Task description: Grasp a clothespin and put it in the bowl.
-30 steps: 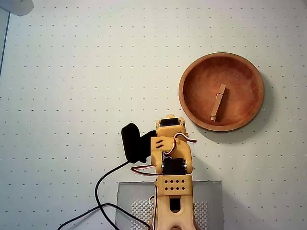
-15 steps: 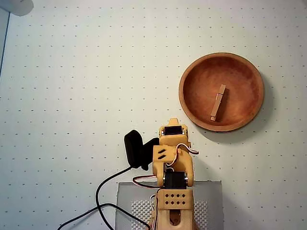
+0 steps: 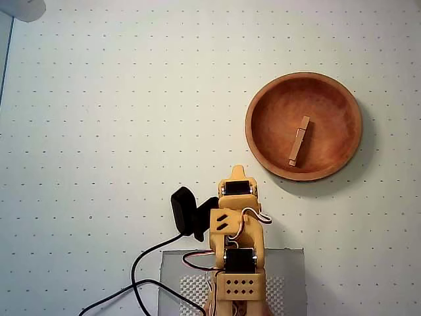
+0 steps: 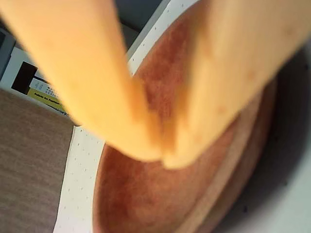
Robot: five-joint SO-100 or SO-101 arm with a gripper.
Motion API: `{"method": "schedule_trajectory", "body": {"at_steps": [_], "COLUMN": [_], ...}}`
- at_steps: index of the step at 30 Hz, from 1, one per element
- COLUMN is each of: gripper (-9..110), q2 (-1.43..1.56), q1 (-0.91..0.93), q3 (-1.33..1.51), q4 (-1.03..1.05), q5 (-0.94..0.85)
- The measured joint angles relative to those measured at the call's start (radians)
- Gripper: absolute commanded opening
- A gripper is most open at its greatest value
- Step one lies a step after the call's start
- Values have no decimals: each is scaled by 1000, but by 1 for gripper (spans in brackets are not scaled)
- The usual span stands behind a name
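One clothespin lies flat inside the bowl, slightly to the near side of centre, long axis near-to-far w/ a slight tilt; slim, pale tan wood vs the reddish-brown bowl. Task looks done, judging by that. Bowl sits on the dotted white counter, far-right of the arm. Claw is clenched w/ nothing in it: wrist view shows blurred orange tips meeting over the bowl, prob. folded back toward the base to rest.

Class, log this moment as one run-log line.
clothespin: lying in bowl | gripper: shut, empty | arm: beside bowl
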Motion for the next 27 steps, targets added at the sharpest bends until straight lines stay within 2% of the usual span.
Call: {"method": "schedule_trajectory", "body": {"at_steps": [13, 22, 27], "gripper": [-3, -3, -3], "q2": [38, 38, 38], "q1": [0, 0, 0], "q3": [5, 5, 5], "q4": [3, 221, 236], "q5": [0, 0, 0]}}
